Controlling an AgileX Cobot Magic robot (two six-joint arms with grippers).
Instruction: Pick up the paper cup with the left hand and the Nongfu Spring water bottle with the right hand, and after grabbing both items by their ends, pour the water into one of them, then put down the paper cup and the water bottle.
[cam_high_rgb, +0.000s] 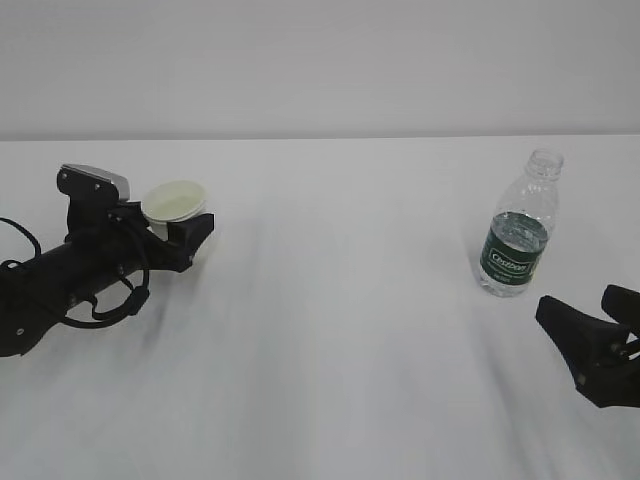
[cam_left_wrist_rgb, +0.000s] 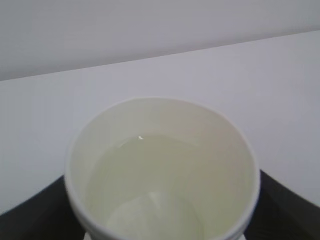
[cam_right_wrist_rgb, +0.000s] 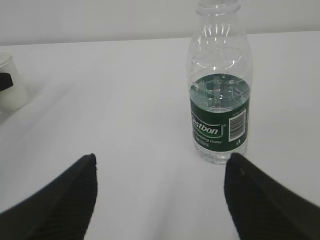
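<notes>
White table (cam_high_rgb: 330, 380), paper cup (cam_high_rgb: 175, 200) left, water bottle (cam_high_rgb: 520, 235) right

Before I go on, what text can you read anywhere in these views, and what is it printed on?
"Cestbon": white lettering on the dark green label of the water bottle.
Small white lines under it: too blurred to read.
Barcode beside it, on a white patch: digits not legible.
Paper cup: no print visible.
Arms and fingers: no lettering visible.
</notes>
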